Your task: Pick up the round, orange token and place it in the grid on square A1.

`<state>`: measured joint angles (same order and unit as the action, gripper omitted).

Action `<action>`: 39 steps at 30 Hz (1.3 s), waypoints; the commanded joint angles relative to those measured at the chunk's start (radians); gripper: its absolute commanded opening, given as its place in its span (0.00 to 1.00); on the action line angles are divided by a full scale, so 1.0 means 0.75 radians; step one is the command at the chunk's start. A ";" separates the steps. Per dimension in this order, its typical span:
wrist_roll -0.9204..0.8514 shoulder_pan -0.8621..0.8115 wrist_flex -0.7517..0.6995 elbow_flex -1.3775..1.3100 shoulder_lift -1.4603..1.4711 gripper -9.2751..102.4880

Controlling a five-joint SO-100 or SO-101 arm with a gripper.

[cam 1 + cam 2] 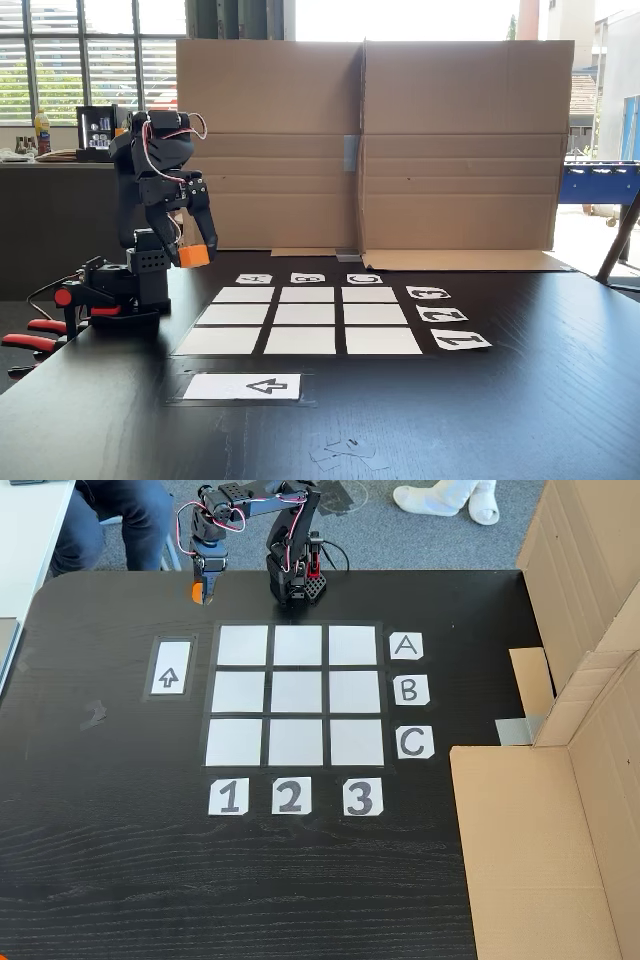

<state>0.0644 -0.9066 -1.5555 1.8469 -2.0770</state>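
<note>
One black wood-grain table (300, 880) carries everything. Behind it in a fixed view stand two large brown cardboard panels (370, 140), flat and creased, taped at the seam; in the other fixed view the cardboard lies along the right edge.

One grid (295, 700) of nine plain white paper squares, three by three with black gaps, lies flat on the table. Six cards edge it: three letter cards A, B, C (410, 690) and three number cards 1, 2, 3 (290, 796). One more white card with a black arrow (170, 667) sits apart, left of the grid from above. Square A1 (243, 645) is the bare top-left corner from above, nearest the arm.

One black arm (150, 200) with red and white wires is clamped at the table's end.

Its gripper (196, 250) points down, jaws closed around the single token (194, 255), a small solid-orange block-like piece held above the table. From above, the token (192, 592) shows as an orange sliver beside the fingers, near the table's far edge, up and left of square A1.

A person's blue-trousered legs (115, 520) and white shoes (445, 498) show beyond the table.
</note>
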 commanded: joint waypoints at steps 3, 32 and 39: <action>-0.006 0.063 0.020 0.170 -0.186 0.18; -0.047 0.262 0.366 0.540 0.119 0.18; -0.049 0.286 0.446 0.542 0.227 0.18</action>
<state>0.0322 -0.7041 -1.2395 2.2519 -1.9175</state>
